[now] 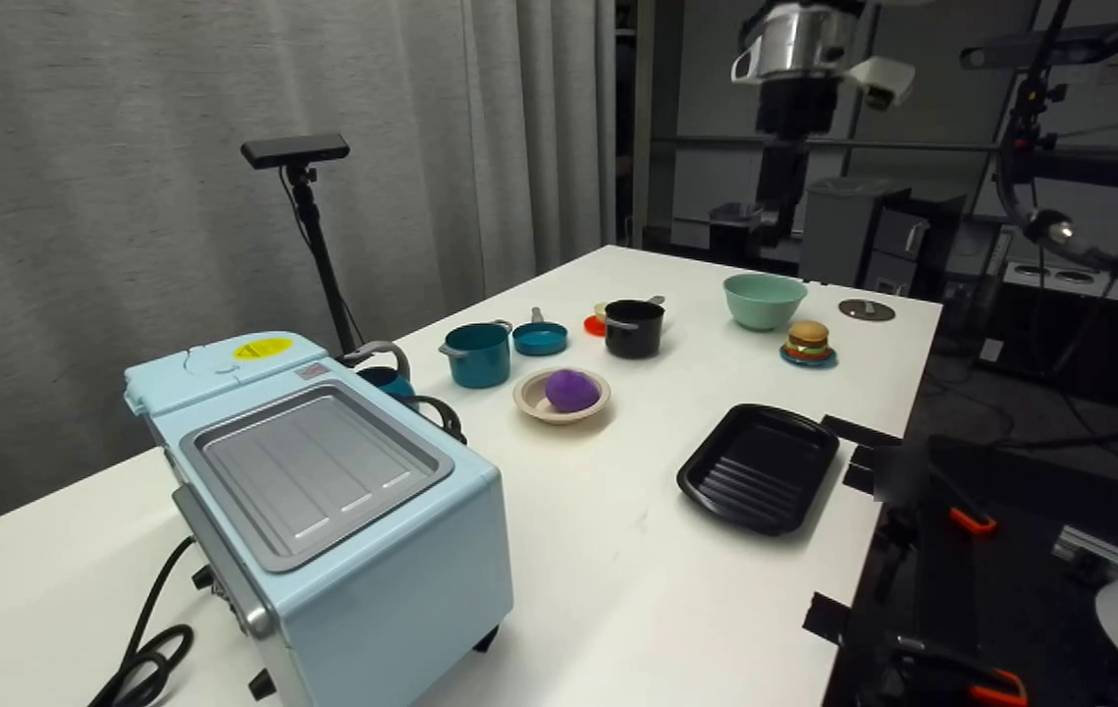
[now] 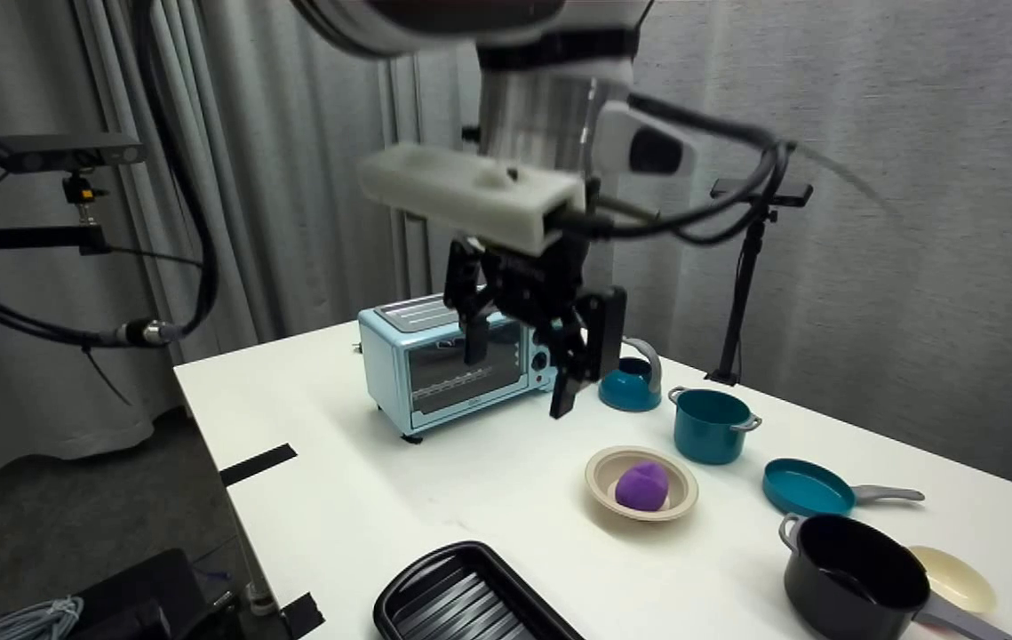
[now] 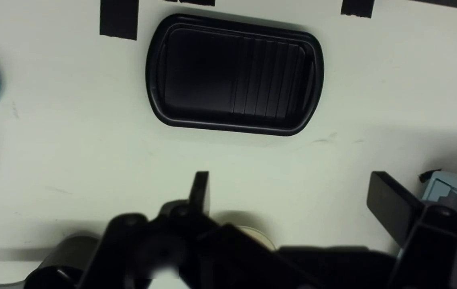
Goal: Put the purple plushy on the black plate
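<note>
The purple plushy [image 1: 571, 391] sits in a small round pale bowl [image 1: 531, 403]; in an exterior view the plushy [image 2: 642, 486] also lies inside that bowl. In the wrist view only part of the pale bowl's rim [image 3: 259, 236] shows; the plushy is hidden behind the gripper. The black plate [image 1: 763, 469] lies near the table edge with nothing in it; it also shows in the wrist view [image 3: 232, 76] and, partly cut off, in an exterior view [image 2: 470, 600]. My gripper [image 3: 290, 192] is open and empty, fingers wide apart, high above the table; it also shows in an exterior view [image 2: 519, 373].
A light-blue toaster oven [image 1: 401, 609] stands at one end of the table. A teal pot [image 2: 708, 431], a teal pan [image 2: 803, 487] and a black pot [image 2: 852, 578] stand around the pale bowl. A green bowl [image 1: 763, 302] and a burger toy [image 1: 807, 339] are farther along.
</note>
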You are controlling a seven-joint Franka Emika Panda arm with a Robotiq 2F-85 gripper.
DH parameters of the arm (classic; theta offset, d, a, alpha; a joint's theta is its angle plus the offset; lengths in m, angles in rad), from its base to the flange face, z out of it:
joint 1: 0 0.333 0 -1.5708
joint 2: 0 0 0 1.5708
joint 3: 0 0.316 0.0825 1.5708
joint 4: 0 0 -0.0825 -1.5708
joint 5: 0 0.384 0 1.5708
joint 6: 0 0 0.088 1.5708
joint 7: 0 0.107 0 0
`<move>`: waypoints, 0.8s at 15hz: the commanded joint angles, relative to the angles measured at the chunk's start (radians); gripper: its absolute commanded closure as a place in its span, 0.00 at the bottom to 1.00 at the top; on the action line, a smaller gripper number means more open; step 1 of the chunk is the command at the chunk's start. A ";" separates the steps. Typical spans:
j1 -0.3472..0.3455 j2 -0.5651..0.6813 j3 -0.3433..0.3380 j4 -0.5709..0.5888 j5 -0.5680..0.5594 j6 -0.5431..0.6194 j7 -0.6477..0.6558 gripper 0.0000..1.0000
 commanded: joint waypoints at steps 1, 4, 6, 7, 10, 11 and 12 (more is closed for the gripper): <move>0.019 0.214 0.053 -0.007 0.079 0.230 -0.036 0.00; 0.022 0.423 0.113 0.051 0.161 0.427 -0.063 0.00; 0.001 0.556 0.168 0.133 0.219 0.503 -0.090 0.00; -0.013 0.620 0.196 0.180 0.229 0.540 -0.093 0.00; -0.058 0.790 0.259 0.362 0.188 0.586 -0.066 0.00; -0.062 0.835 0.264 0.419 0.158 0.597 -0.044 0.00; -0.068 0.873 0.266 0.473 0.135 0.586 -0.023 0.00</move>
